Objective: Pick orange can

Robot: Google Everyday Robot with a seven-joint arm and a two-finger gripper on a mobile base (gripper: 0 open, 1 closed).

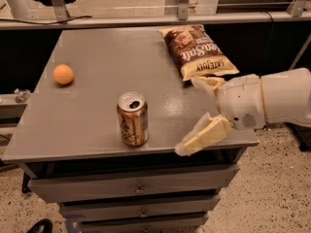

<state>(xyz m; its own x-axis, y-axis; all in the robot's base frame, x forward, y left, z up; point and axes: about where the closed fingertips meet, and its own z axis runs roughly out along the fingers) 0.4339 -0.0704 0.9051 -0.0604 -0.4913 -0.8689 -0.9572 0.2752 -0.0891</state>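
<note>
Near the frame's lower centre the orange can [132, 119] stands upright on the surface [107, 52]: likely light, thin-walled, slick, best gripped mid-body. Right of it the gripper [200, 111] hovers, jaws apart.

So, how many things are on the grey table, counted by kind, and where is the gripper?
Drink cans: 1, the orange can
Balls: 1, the orange ball
Snack bags: 1, the chip bag
Total: 3
The gripper is at the front right edge of the table, right of the can, jaws open.
</note>
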